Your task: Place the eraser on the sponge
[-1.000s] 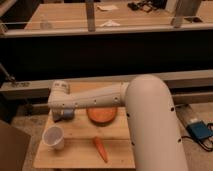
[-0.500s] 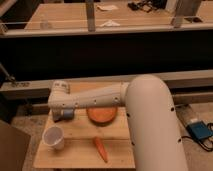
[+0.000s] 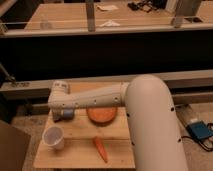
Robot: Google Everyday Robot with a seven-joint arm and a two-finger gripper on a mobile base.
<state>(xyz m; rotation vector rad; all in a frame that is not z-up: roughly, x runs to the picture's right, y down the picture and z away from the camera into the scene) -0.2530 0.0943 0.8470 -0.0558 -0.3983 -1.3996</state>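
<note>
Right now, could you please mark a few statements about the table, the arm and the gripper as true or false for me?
1. The white cup stands upright near the front left of the table. True.
2. The carrot lies inside the cup. False: it lies on the table, to the right of the cup.
3. The gripper is over the table's back left, behind the cup. True.
4. The orange disc lies left of the cup. False: it lies to the cup's right and further back, partly hidden by the arm.
</note>
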